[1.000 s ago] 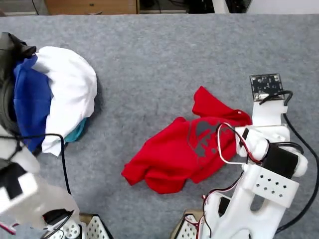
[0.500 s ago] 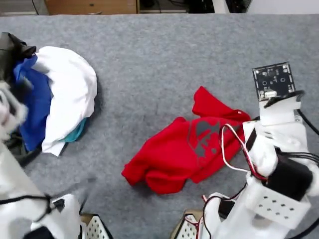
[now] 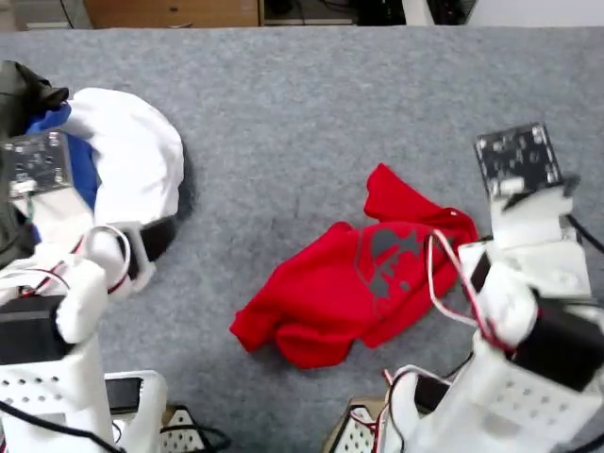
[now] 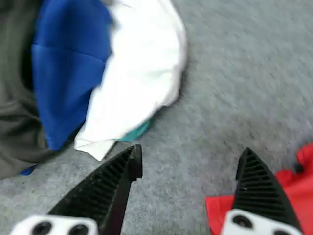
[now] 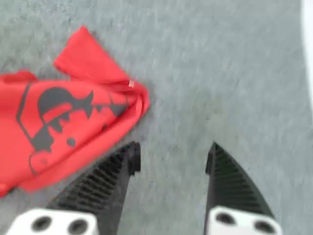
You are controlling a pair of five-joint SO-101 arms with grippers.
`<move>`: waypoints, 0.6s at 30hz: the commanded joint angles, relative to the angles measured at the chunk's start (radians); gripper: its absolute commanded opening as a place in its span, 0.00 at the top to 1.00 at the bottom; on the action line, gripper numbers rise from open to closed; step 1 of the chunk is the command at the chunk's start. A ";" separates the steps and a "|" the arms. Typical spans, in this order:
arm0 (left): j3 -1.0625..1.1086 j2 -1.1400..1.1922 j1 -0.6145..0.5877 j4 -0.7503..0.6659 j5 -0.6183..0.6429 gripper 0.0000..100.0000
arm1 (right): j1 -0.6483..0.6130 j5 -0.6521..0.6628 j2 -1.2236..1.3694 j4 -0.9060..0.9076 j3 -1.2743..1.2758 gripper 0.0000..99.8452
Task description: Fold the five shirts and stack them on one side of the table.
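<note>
- Shirts lie in two places on the grey table [image 3: 302, 104]: one alone and four in a heap.
- A red shirt [image 3: 354, 283] lies crumpled and unfolded right of centre in the high view. Its dark printed figure faces up, and one pointed corner sticks out toward the table's far side.
- The heap sits at the table's left edge in the high view, well apart from the red shirt. A white shirt [image 3: 137, 156] is bunched on top, a blue shirt [image 3: 83, 184] lies beside and partly under it, and a dark shirt [image 3: 24, 85] is at the outer edge.
- In the left wrist view a strip of a teal shirt [image 4: 139, 131] peeks out from under the white shirt's hem.
- The left arm [image 3: 47, 311] stands at the lower left of the high view, and its upper part covers the near side of the heap.
- The left jaws are released, spread wide and grasping nothing. They hang over bare table between the heap and the red shirt, with a red corner [image 4: 217, 215] near one tip.
- The right arm [image 3: 528, 283] stands at the right of the high view, just beside the red shirt, and its wires loop over the cloth's right edge.
- The right jaws are also released and empty. They are over bare table just beside the red shirt [image 5: 63, 122], with one tip near its folded edge; it does not touch the cloth.
- Wooden furniture [image 3: 175, 11] stands beyond the table's far edge.
</note>
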 commanded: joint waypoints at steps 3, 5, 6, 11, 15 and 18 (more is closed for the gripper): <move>-0.006 0.008 0.046 0.009 0.009 0.69 | -0.035 0.006 0.151 0.015 -0.139 0.76; -0.008 0.025 0.046 0.009 0.008 0.69 | -0.084 0.006 0.200 0.015 -0.174 0.76; -0.009 0.035 0.051 0.009 0.008 0.69 | -0.114 0.005 0.222 0.015 -0.185 0.76; -0.014 0.110 0.087 0.009 0.008 0.69 | -0.300 -0.068 0.361 0.012 -0.173 0.76; -0.026 0.193 0.213 0.011 0.011 0.69 | -0.421 -0.147 0.501 0.000 -0.127 0.76; -0.031 0.248 0.327 0.008 0.040 0.69 | -0.467 -0.161 0.601 -0.049 -0.058 0.76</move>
